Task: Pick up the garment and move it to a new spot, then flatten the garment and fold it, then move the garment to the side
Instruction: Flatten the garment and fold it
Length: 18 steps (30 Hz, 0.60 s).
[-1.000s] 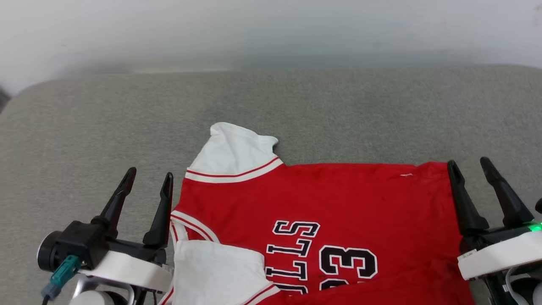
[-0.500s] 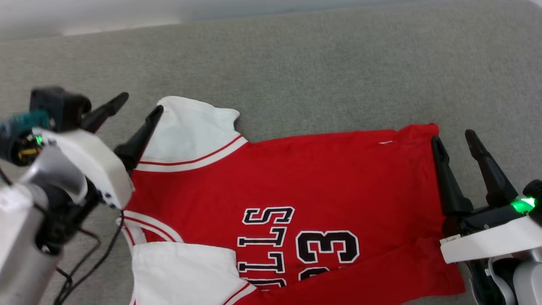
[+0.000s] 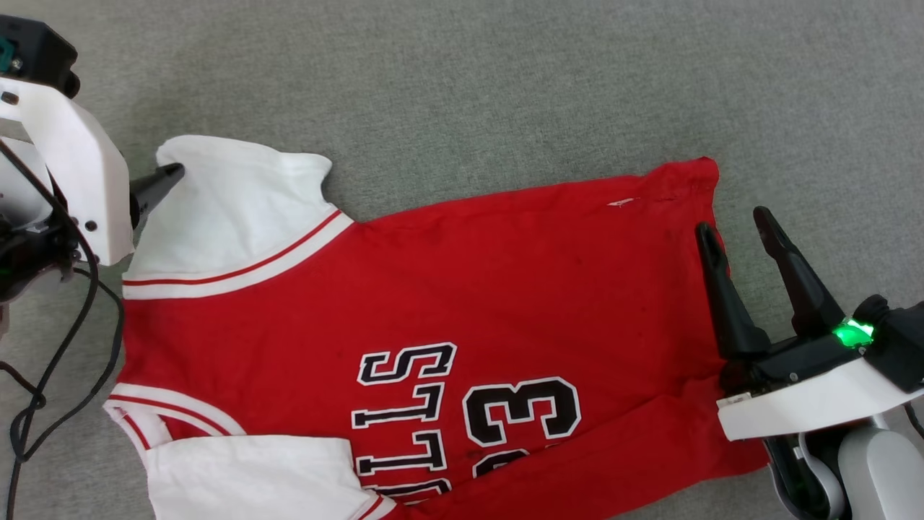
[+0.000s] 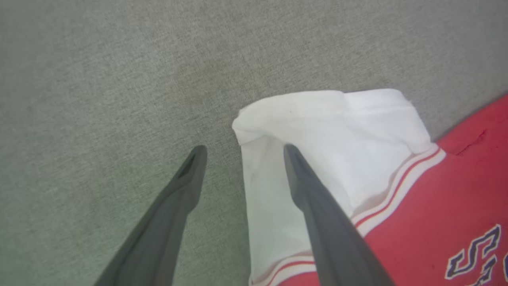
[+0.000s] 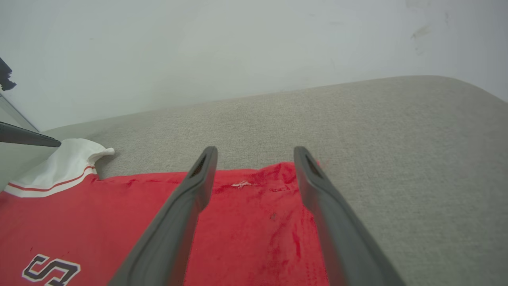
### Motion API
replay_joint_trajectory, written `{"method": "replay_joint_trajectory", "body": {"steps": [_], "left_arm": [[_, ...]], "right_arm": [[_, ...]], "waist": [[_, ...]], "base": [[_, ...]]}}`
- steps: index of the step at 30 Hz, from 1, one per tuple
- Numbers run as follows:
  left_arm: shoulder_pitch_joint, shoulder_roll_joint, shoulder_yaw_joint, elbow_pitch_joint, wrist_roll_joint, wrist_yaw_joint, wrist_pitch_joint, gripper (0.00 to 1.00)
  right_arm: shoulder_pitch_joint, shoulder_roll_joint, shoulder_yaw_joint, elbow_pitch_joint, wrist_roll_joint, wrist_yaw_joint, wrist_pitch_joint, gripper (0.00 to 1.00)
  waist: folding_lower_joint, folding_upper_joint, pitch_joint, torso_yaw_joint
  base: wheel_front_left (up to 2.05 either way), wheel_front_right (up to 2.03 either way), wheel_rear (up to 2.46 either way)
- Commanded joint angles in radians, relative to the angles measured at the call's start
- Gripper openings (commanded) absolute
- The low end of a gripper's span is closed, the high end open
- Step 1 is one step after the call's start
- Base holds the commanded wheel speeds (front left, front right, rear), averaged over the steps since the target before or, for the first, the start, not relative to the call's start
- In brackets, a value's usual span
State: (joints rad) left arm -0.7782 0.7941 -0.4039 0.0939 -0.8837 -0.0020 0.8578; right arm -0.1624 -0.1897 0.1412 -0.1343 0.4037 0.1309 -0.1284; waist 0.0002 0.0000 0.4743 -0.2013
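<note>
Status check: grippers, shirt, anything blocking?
Left gripper open, fingers astride the white sleeve edge. Right gripper open, astride the hem. Shirt spread on the grey cushion, unheld. Nothing blocking.

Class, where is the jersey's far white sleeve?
Head view, upper left: the white sleeve lies on the grey surface, the left tool straddling its edge.

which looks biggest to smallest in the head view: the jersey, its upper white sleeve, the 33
1. jersey
2. upper white sleeve
3. 33, its lower digit partly covered by red fabric
</note>
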Motion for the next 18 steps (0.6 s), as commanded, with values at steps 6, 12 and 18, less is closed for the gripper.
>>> {"method": "replay_joint_trajectory", "body": {"steps": [6, 12, 18], "left_arm": [[-0.047, 0.010, -0.031, 0.060, 0.033, 0.027, 0.058, 1.00], [-0.024, 0.017, -0.071, 0.094, 0.045, 0.011, 0.093, 1.00], [0.029, -0.009, -0.102, 0.092, 0.014, -0.008, 0.117, 0.00]], "right_arm": [[-0.034, 0.008, 0.023, 0.021, 0.003, 0.000, -0.025, 1.00], [-0.044, 0.017, 0.027, 0.039, 0.000, 0.000, -0.041, 1.00], [-0.049, 0.021, 0.013, 0.055, -0.009, 0.000, -0.043, 1.00]], "waist": [[-0.0002, 0.0000, 0.047, -0.031], [-0.0002, 0.0000, 0.062, -0.045], [-0.0002, 0.0000, 0.061, -0.044]], "base": [[0.00, 0.00, 0.00], [0.00, 0.00, 0.00], [0.00, 0.00, 0.00]]}}
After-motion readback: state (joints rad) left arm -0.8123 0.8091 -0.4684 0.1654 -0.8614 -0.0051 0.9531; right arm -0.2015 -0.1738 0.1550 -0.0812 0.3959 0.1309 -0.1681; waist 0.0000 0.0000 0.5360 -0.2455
